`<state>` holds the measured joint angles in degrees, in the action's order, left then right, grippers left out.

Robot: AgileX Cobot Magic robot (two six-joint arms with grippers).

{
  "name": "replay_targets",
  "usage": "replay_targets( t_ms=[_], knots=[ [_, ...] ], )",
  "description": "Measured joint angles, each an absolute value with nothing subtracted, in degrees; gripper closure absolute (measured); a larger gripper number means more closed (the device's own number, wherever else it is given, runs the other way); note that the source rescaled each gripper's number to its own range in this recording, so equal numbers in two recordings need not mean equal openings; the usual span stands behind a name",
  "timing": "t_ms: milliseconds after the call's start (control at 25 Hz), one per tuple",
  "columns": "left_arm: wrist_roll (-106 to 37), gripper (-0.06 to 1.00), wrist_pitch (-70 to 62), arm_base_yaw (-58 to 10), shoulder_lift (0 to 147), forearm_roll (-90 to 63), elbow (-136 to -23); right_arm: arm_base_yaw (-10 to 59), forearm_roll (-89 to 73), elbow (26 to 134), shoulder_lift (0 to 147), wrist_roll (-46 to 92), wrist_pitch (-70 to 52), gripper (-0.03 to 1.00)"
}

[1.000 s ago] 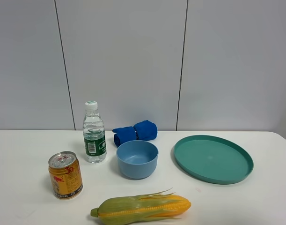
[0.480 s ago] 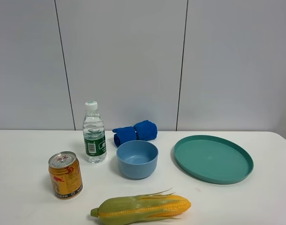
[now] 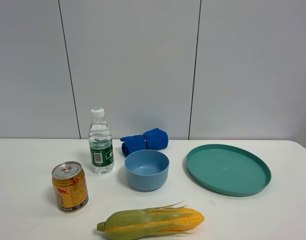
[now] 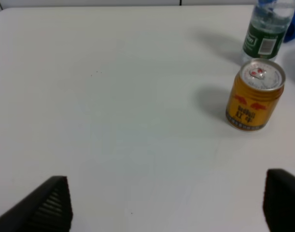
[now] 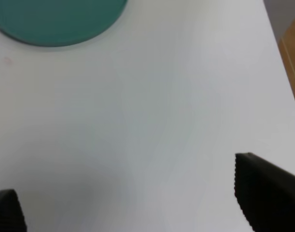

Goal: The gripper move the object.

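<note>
Yellow-kerneled ear of corn with green husk. Gold-and-red metal can. Light blue bowl. Teal round plate. Dark blue rolled cloth. Clear plastic bottle, green label.

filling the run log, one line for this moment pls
left gripper open, empty | right gripper open, empty | yellow ear of corn with green husk untouched on white table

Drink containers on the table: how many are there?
2. The water bottle stands upright beside the blue bowl; the gold can stands nearer the camera, apart from it. None appears hidden.
</note>
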<state>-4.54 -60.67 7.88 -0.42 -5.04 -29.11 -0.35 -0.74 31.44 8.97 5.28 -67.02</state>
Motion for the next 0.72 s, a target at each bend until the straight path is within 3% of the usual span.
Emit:
replay_targets(
  t_ms=[360, 720],
  knots=[
    [-4.48, -0.06, -60.67, 7.88, -0.42, -5.04, -29.11, -0.35, -2.29, 28.88, -0.06, 3.8, -60.98, 0.22],
    [-4.53, -0.06, -60.67, 7.88, -0.42, -5.04, -29.11, -0.35, -2.49, 28.58, -0.12, 3.8, -60.91, 0.22]
  ],
)
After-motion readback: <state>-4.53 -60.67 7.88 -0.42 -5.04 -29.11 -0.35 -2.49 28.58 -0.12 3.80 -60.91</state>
